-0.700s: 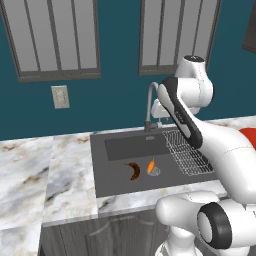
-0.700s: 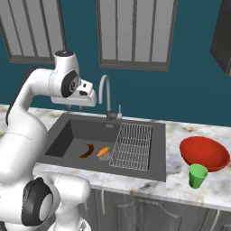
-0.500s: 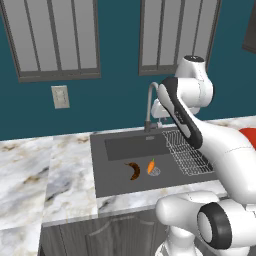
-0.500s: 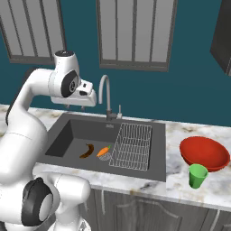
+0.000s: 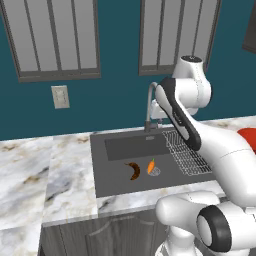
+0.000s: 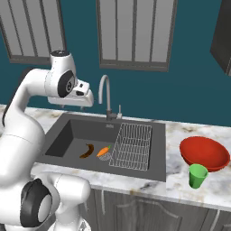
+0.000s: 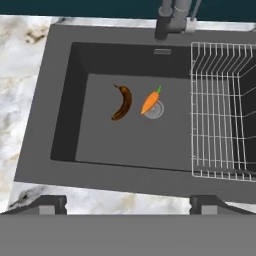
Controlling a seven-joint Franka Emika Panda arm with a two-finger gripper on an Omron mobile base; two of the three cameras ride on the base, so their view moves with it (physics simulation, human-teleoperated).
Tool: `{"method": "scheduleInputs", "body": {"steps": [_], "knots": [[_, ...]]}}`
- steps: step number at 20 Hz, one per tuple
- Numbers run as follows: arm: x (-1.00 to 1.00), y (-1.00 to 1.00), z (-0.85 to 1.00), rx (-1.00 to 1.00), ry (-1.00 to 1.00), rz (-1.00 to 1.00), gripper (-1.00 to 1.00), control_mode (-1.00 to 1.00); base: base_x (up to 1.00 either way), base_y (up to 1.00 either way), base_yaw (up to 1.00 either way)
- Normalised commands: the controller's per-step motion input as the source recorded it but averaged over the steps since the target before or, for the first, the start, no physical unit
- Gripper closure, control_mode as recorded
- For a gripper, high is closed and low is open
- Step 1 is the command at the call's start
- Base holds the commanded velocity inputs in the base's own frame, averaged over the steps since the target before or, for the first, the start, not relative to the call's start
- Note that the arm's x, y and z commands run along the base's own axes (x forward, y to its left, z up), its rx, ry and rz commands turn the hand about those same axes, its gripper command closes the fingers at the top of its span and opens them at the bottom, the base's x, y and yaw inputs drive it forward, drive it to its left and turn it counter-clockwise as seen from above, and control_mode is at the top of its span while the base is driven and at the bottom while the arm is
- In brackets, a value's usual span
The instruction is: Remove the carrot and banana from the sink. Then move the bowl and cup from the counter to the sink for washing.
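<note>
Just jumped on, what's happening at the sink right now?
The white arm's claw hangs open, high over the dark grey sink, holding nothing. The dark brown banana and small orange carrot lie on the basin floor, the carrot at the drain. The red bowl and green cup sit on the marble counter.

Rendered home kitchen: marble counter (image 6: 180,135) over dark grey cabinets (image 6: 135,210), dark sink (image 7: 125,137) with curved faucet (image 6: 106,97) and wire rack (image 6: 133,144), shuttered windows (image 6: 133,34), teal wall (image 5: 115,100).
</note>
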Motion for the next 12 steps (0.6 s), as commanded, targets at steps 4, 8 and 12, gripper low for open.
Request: {"method": "scheduleInputs", "body": {"steps": [4,8,12], "knots": [[-0.18,0.32,0.00,0.00,0.00,-0.07,-1.00,-1.00,0.00,0.00,0.00],[-0.21,0.18,-0.01,0.00,0.08,-0.20,-1.00,-1.00,0.00,0.00,0.00],[-0.11,0.17,-0.04,0.00,0.13,-0.20,-1.00,-1.00,0.00,0.00,0.00]]}}
